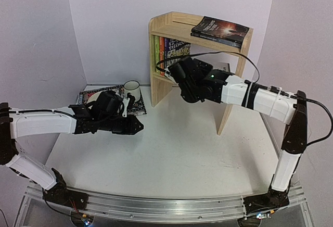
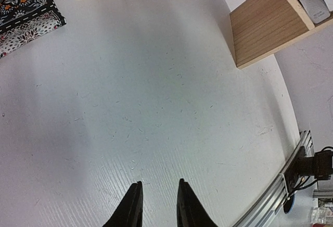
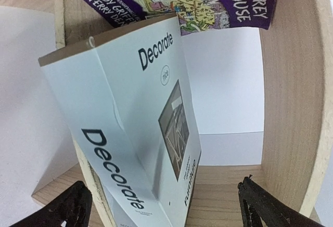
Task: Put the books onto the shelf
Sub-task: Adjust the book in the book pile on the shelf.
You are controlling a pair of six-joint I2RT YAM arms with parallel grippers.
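Decorate book (image 3: 156, 128) sits on the lower board of the shelf (image 3: 291, 81); the right tool (image 3: 162, 185), spread wide, should back out slowly without bumping it.

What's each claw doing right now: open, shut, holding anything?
Left claw: nearly closed, narrow gap, empty.
Right claw: wide open, fingers either side of the Decorate book, not gripping it.

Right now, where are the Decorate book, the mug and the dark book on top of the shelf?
Decorate book (image 3: 156, 112): right wrist view, front cover.
Mug (image 1: 131, 90): top external view, white side.
Dark book (image 1: 221, 29): top external view, top cover.
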